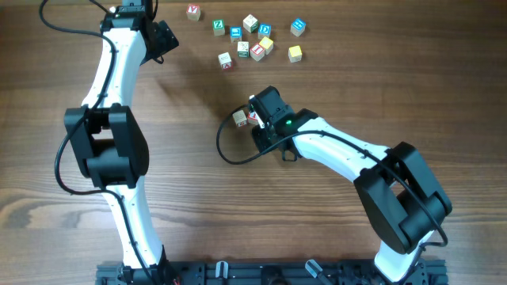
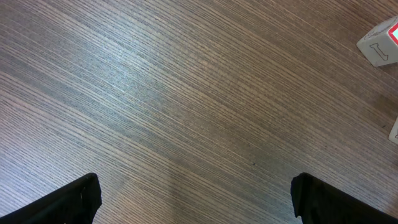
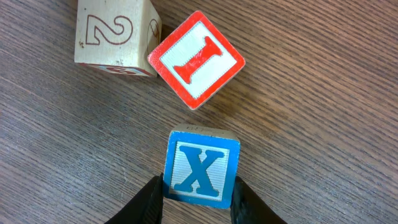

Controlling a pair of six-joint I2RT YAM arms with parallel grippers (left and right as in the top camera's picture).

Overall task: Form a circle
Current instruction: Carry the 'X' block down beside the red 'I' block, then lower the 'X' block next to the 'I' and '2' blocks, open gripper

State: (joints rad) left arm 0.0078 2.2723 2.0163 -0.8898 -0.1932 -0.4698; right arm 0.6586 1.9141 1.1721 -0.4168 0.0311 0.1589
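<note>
Three cubes of the circle sit close together at mid-table. In the right wrist view, a cream cube marked 2 [image 3: 115, 37] touches a white cube with a red I [image 3: 196, 59]. A blue X cube [image 3: 202, 168] lies just below them, a small gap apart. My right gripper [image 3: 199, 200] is part open around the blue X cube, one finger on each side. From overhead the cream cube [image 1: 240, 119] and red-letter cube [image 1: 253, 117] show beside the right gripper [image 1: 262, 124], whose head hides the X cube. My left gripper [image 2: 196, 200] stands wide open over bare wood at the far left [image 1: 164, 37].
Several loose letter cubes lie scattered along the far edge, among them a green one [image 1: 219, 26], a blue one [image 1: 298, 27] and a yellow one [image 1: 295, 53]. One white cube with red edging [image 2: 380, 43] shows at the right of the left wrist view.
</note>
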